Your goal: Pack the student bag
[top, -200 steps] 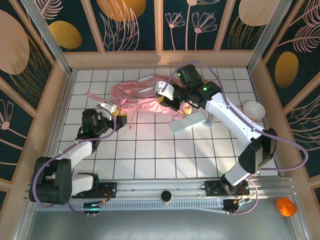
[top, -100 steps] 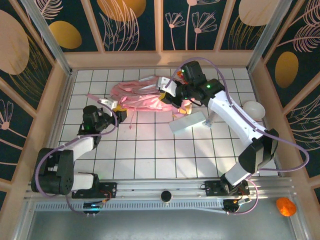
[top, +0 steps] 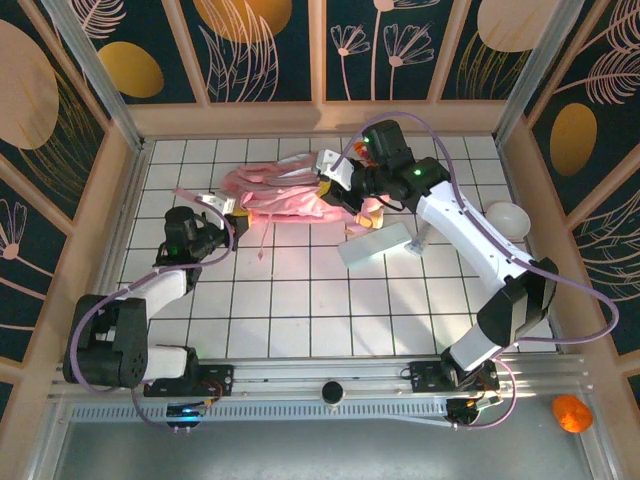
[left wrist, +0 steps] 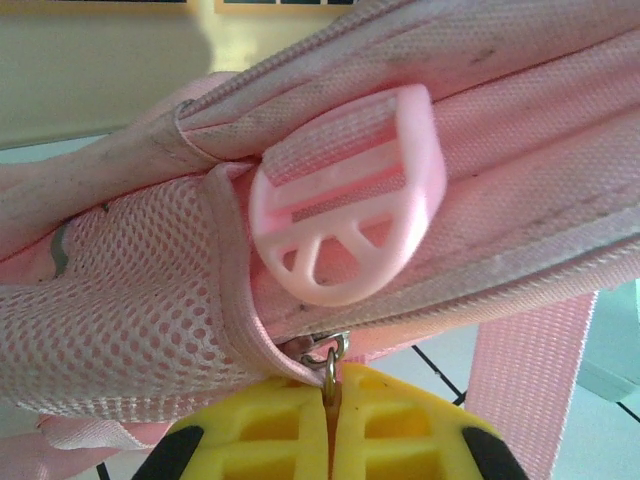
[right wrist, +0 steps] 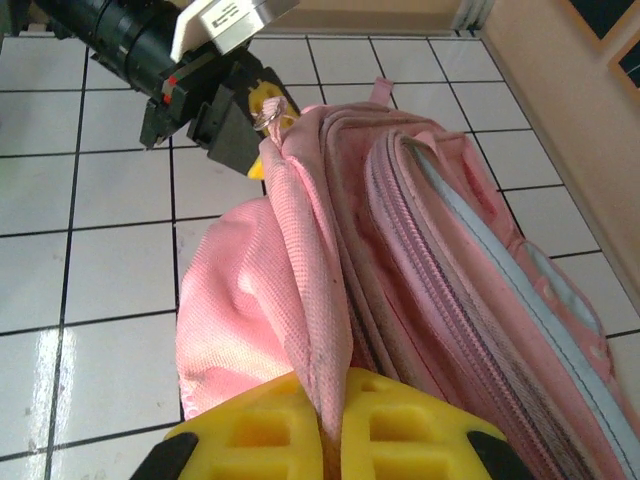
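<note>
Pink fabric, soft and crumpled: the pink backpack (top: pixel 285 195) lies at the far middle of the white tiled table (top: pixel 300 300), held between two arms. The left arm reaches forward from its base, low over the tiles and angled inward, and the left gripper (top: pixel 238 211) meets the bag's left end. Seen from the left wrist, its yellow pads (left wrist: pixel 400 430) are pressed together on a small metal zipper pull (left wrist: pixel 332 358). The pull sits just below a pink plastic buckle (left wrist: pixel 350 210) and beside a mesh panel (left wrist: pixel 130 290).

The right arm extends from the right base, bent at the elbow, across to the bag's right end. There the right gripper (top: pixel 352 198) pinches a fold of the bag's fabric between closed yellow pads (right wrist: pixel 410 425).

A pale rectangular box (top: pixel 375 245) lies on the tiles close under the right arm's wrist. A white bowl (top: pixel 507 218) sits well apart near the table's right edge.
</note>
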Controlling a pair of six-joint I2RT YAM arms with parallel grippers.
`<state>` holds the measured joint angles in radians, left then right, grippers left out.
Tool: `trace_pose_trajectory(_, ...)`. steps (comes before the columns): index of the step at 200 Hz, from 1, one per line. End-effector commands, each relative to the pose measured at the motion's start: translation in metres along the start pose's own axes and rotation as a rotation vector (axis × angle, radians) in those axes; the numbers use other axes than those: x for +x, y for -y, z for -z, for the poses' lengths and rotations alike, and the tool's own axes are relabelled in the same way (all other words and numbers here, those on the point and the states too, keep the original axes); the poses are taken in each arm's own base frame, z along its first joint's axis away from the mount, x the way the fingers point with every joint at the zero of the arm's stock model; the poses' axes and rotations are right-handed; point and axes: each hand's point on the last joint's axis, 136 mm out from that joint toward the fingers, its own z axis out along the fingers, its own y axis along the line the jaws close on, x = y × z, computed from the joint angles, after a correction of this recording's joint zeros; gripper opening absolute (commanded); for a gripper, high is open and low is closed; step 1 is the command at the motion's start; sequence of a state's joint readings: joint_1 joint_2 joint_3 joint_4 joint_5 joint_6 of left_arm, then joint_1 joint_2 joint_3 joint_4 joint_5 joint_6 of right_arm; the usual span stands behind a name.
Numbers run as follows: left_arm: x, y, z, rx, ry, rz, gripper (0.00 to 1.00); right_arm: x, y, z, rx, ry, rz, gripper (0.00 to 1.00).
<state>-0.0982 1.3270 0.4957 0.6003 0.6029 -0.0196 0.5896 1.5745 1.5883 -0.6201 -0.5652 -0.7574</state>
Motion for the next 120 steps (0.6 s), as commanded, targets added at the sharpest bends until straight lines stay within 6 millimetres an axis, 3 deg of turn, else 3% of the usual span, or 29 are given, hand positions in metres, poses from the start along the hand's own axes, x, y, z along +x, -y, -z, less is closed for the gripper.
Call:
trace_pose_trajectory(1,-0.017,0.028,0.009,0.125,0.043,-0.026,0.0,-0.045,0.019,0.014,0.094,0.163,0.046,0.0)
trace_pose_trajectory(56,-0.032,0.044,0.02,0.182,0.05,0.065,0.0,-0.032,0.015,-0.017,0.166,0.131,0.002,0.0)
trace_pose_trajectory(84,-0.041,0.053,0.024,0.213,0.048,0.08,0.0,-0.023,0.023,-0.037,0.263,0.097,-0.056,0.0)
trace_pose_trajectory(120,-0.038,0.055,0.03,0.192,-0.021,0.052,0.0,-0.013,0.034,-0.042,0.337,0.092,-0.131,0.0)
